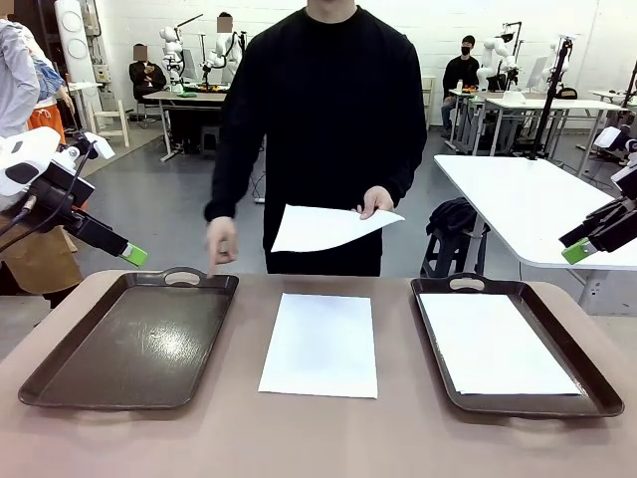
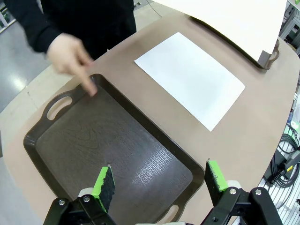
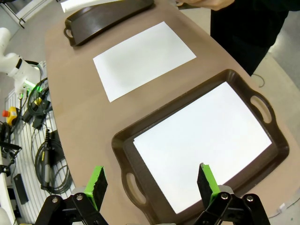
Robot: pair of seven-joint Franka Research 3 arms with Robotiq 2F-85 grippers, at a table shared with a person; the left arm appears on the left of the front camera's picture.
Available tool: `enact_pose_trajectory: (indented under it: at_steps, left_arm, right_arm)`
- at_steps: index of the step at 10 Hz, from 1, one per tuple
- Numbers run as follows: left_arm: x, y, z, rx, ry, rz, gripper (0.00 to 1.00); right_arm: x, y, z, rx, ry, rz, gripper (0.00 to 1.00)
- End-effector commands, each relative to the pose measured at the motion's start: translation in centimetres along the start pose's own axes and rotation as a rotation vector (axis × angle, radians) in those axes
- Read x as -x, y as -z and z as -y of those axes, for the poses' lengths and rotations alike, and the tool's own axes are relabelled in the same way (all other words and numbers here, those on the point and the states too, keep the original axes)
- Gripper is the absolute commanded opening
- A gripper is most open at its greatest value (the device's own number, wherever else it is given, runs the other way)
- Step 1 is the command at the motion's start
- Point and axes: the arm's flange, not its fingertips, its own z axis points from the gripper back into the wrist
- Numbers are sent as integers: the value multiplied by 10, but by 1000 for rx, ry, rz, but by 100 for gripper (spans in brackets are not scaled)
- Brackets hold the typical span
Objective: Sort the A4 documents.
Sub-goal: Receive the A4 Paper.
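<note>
One A4 document point(image 1: 320, 344) point(image 2: 190, 77) point(image 3: 143, 58) lies flat on the table between two dark brown trays. A second sheet point(image 1: 493, 344) point(image 3: 201, 140) rests in the right tray point(image 1: 597, 383) point(image 3: 123, 140). The person holds a third sheet point(image 1: 328, 227) point(image 2: 234, 18) above the table's far edge, and their other hand point(image 1: 221, 242) point(image 2: 70, 54) points a finger at the rim of the bare left tray point(image 1: 129, 339) point(image 2: 93, 140). My left gripper point(image 1: 134, 255) point(image 2: 159, 180) hovers open over the left tray. My right gripper point(image 1: 574, 251) point(image 3: 152, 180) hovers open over the right tray's near end.
The person stands close at the far side of the brown table point(image 1: 318, 438). Cables and a controller point(image 3: 33, 101) lie on the floor beside the table. A white table point(image 1: 528, 199) stands behind on the right.
</note>
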Motion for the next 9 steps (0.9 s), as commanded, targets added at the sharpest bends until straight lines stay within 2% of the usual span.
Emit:
enact_pose_trajectory:
  at_steps: [1,9]
  left_arm:
    - [2,1,-3,14,12,14,100]
    - [2,1,-3,14,12,14,100]
  right_arm:
    - [-2,1,0,9,-4,-2,100]
    - [-2,1,0,9,-4,-2,100]
